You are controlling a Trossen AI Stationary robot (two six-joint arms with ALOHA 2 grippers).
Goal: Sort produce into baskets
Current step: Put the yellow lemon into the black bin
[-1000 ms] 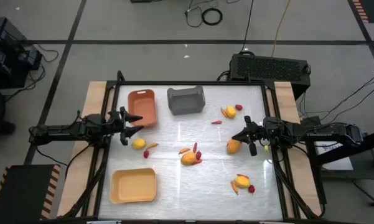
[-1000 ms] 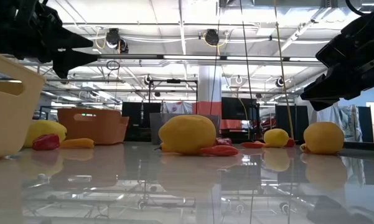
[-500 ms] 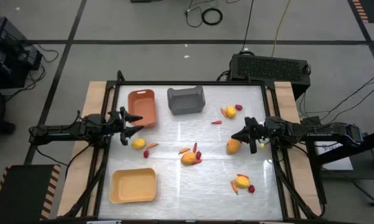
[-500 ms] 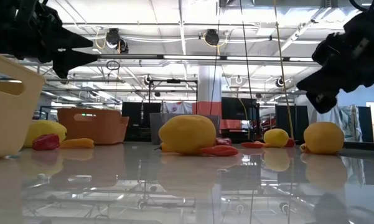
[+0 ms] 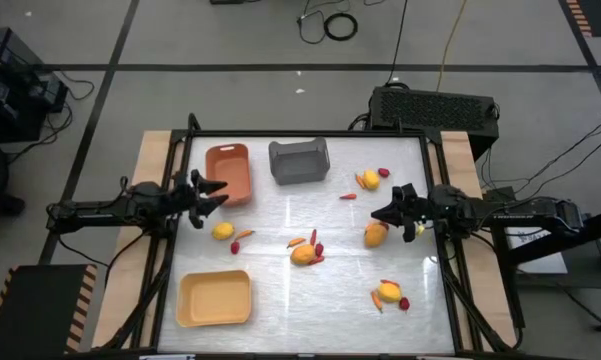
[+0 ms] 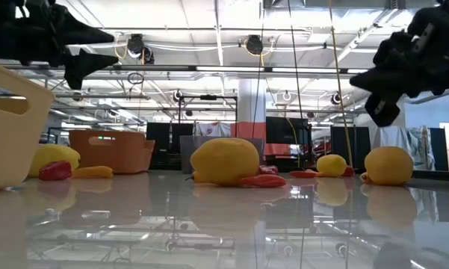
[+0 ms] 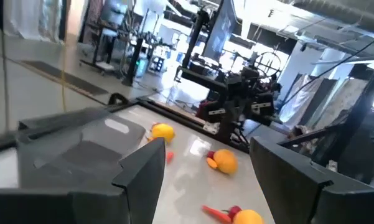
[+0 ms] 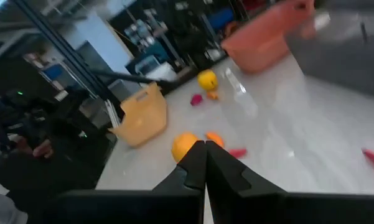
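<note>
Left tool [image 5: 216, 193]: held open, empty, near the orange bin [image 5: 229, 171].
Right tool [image 5: 383, 214]: closed, empty, beside a lemon [image 5: 376, 235] near the tabletop's right edge.
Risk: the lemon could be rolled away if nudged by closed fingers.

On the table [image 5: 280, 300], three baskets stood: one [image 5: 228, 172] at about eleven o'clock from the table's middle, a second [image 5: 299, 161] just beside it toward twelve, and a third [image 5: 214, 298] well apart at seven o'clock. A lemon-like fruit [image 5: 303, 255] lay near the middle with small pieces touching it. Another fruit [image 5: 222, 231] lay at nine o'clock, one [image 5: 376, 235] at three o'clock, one [image 5: 370, 180] at one o'clock, one [image 5: 388, 293] at five o'clock. The left gripper [image 5: 216, 193] hung between the first basket and the nine o'clock fruit; the right gripper [image 5: 378, 213] hung just beside the three o'clock fruit.
</note>
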